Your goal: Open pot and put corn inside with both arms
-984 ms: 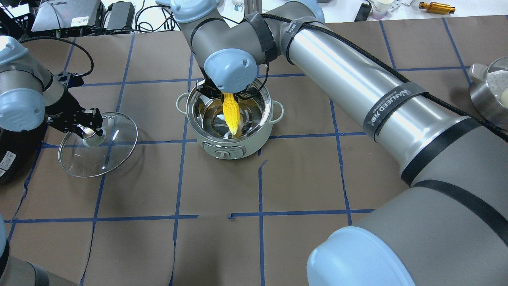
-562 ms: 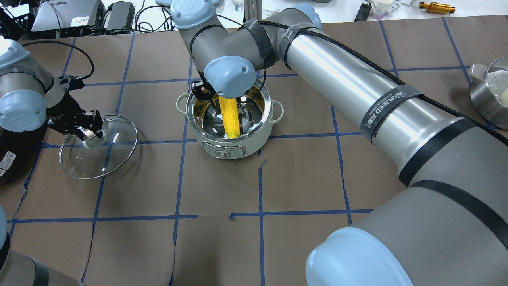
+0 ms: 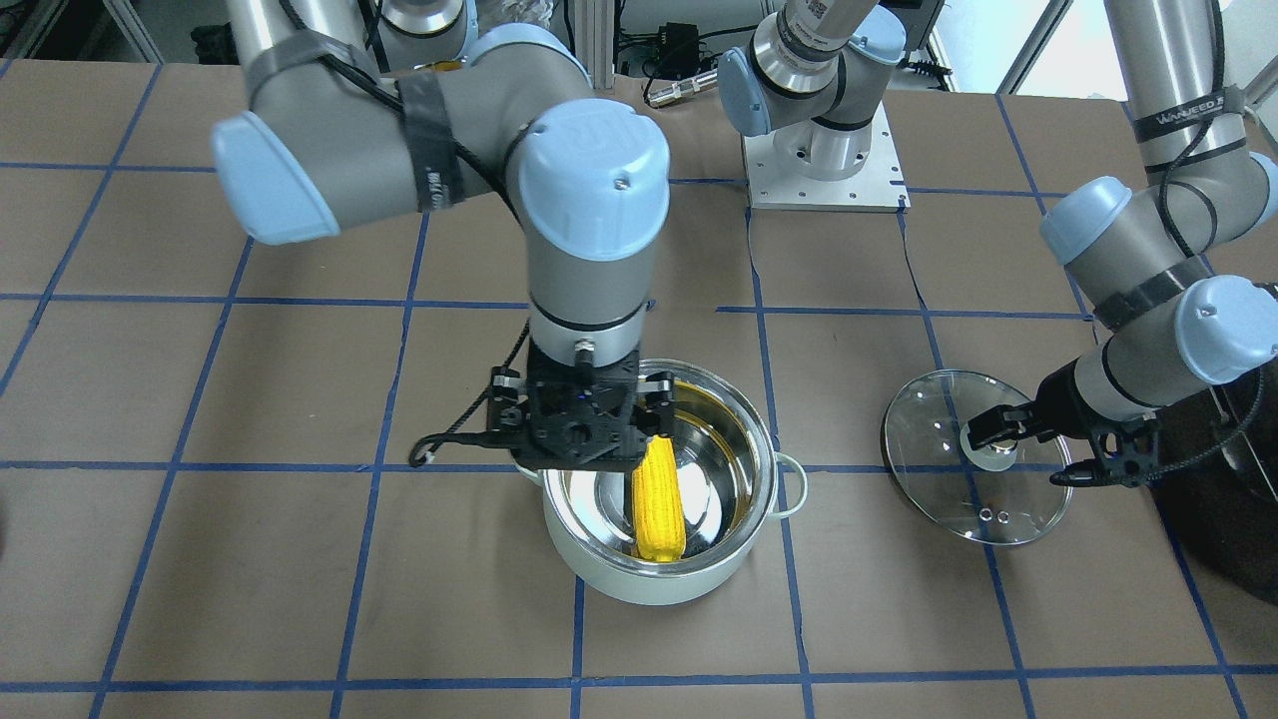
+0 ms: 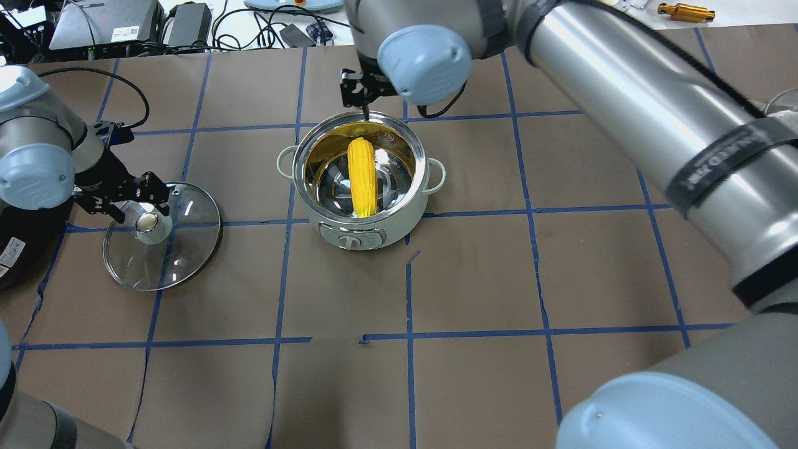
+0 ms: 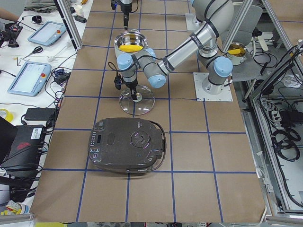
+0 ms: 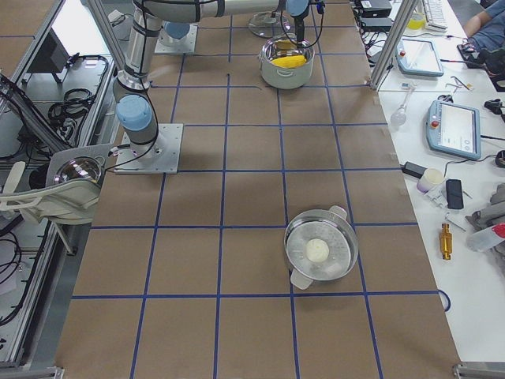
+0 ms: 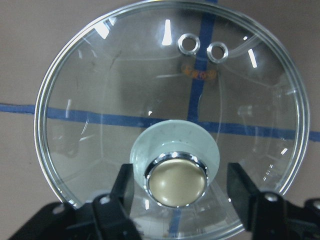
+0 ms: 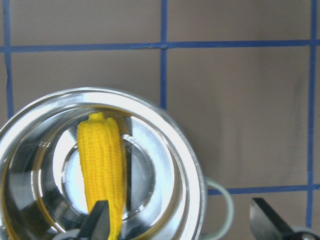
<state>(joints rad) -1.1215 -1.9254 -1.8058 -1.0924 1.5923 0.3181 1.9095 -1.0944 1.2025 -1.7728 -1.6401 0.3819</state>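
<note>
The pale mint-green pot (image 4: 374, 232) stands open in mid-table, and the yellow corn (image 4: 361, 178) lies inside on its steel bottom. My right gripper (image 4: 368, 103) is open and empty above the pot's far rim; in the right wrist view the corn (image 8: 102, 170) lies free below its spread fingers (image 8: 97, 222). The glass lid (image 4: 187, 249) lies flat on the table to the pot's left. My left gripper (image 4: 138, 202) is open, with its fingers (image 7: 120, 195) on either side of the lid's knob (image 7: 176, 180) and apart from it. The front view shows the corn (image 3: 659, 499), pot (image 3: 659, 584) and lid (image 3: 939, 419).
A large black appliance (image 5: 128, 144) sits at the table's left end beside the lid. A steel pan holding a white ball (image 6: 319, 251) is at the far right. Cables and devices lie beyond the table's far edge (image 4: 187, 25).
My right gripper let go of the corn and rose back over the far rim; the corn now lies flat in the pot. My left gripper set the tilted lid flat and opened.
</note>
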